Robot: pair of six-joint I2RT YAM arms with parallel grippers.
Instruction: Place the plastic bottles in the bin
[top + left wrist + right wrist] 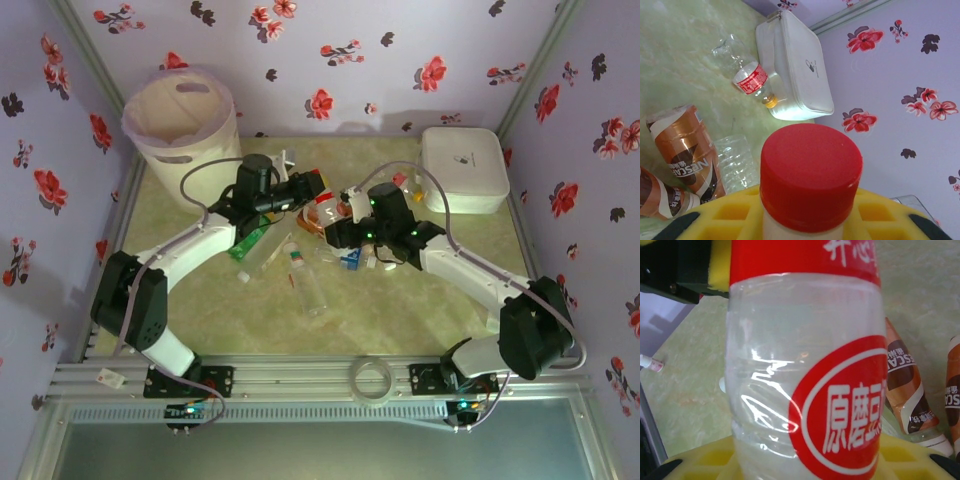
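A clear plastic bottle with a red cap (810, 175) and a red label (840, 410) hangs above the table between both grippers. My left gripper (810, 220) is shut on its neck just under the cap, yellow pads (725, 212) on either side. The bottle's body stands between the yellow pads of my right gripper (805, 460); whether they press on it is unclear. From above, the left gripper (306, 190) and the right gripper (345, 215) meet at mid-table. The cream-white bin (200, 150) stands at the far left. More bottles (308, 285) lie scattered below the grippers.
A flat white lidded box (463, 170) sits at the far right. Orange-brown bottles (687, 150) and a crushed clear one (737, 162) lie on the table under the left gripper. A small clear bottle (752, 82) lies against the box. Flowered walls close in three sides.
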